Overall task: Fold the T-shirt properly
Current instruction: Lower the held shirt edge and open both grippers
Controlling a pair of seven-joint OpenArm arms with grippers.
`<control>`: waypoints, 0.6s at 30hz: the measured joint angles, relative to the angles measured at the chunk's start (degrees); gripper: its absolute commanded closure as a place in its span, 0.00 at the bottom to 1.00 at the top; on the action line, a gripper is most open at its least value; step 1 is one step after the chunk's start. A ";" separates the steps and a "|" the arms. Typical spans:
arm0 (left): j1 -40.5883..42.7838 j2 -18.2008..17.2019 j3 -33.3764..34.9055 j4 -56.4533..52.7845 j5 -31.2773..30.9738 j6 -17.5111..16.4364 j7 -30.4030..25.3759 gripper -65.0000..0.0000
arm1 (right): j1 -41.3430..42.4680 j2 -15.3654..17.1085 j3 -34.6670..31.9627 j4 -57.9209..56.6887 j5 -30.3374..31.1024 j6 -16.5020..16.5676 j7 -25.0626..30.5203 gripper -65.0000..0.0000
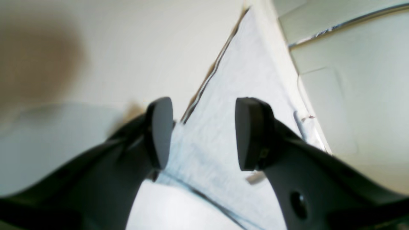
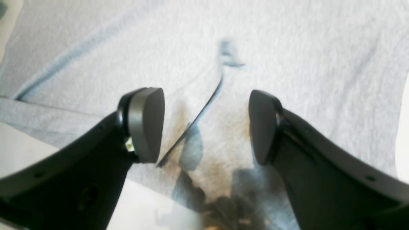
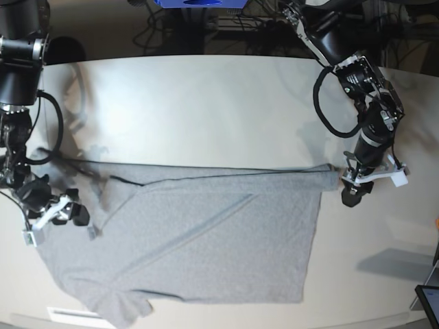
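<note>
Both jaws wide, empty | T-shirt flat on table, long axis left-right | folded edge far side

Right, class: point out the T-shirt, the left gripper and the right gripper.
T-shirt [image 3: 226, 247], base view, middle of the grey cloth.
Left gripper [image 1: 204, 132], left wrist view, gap midway between the open fingertips.
Right gripper [image 2: 206, 126], right wrist view, gap midway between the open fingertips.

A pale, glossy surface is stretching across the base view, black cables are tangling beyond its far edge beside a blue object, and a dark tablet-like corner is showing at lower right.
</note>
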 measured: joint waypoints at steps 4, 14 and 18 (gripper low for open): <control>1.81 -0.81 0.90 7.02 -0.07 -0.33 0.07 0.53 | -3.32 1.92 -0.20 7.65 0.24 0.02 4.61 0.39; 13.33 -0.94 16.79 19.82 33.00 -1.27 -23.98 0.53 | -11.65 -5.99 2.16 16.92 -29.00 0.17 8.50 0.39; 14.36 -1.05 18.60 13.14 36.24 -1.09 -28.92 0.53 | -11.43 -11.56 4.70 16.96 -37.70 1.31 9.92 0.38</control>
